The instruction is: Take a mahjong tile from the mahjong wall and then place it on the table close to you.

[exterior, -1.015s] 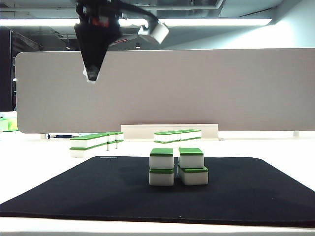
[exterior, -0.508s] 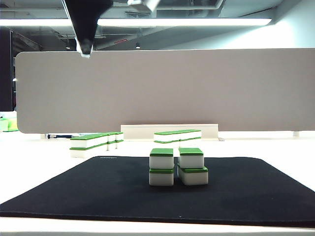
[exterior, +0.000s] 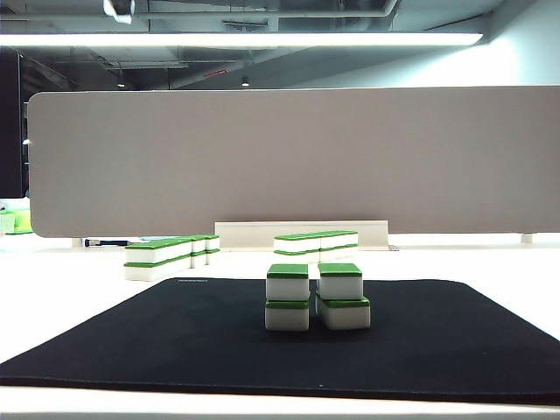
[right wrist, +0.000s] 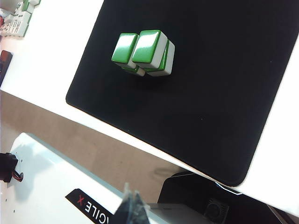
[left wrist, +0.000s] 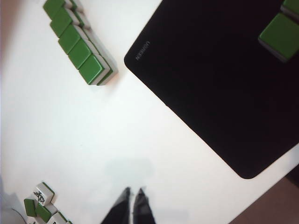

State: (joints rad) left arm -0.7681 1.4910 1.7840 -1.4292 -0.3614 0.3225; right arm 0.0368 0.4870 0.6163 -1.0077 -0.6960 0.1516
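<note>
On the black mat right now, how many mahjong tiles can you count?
4 tiles: two side-by-side stacks, two high each, mid-mat. More may hide behind.

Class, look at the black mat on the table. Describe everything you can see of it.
The mat is black, thin, matte and rectangular with rounded corners, lying flat on the white table. Small grey lettering marks one corner. Near its middle stands a block of green-topped white tiles, two stacks side by side, two high. Nothing else touches it; both grippers are off it.
</note>
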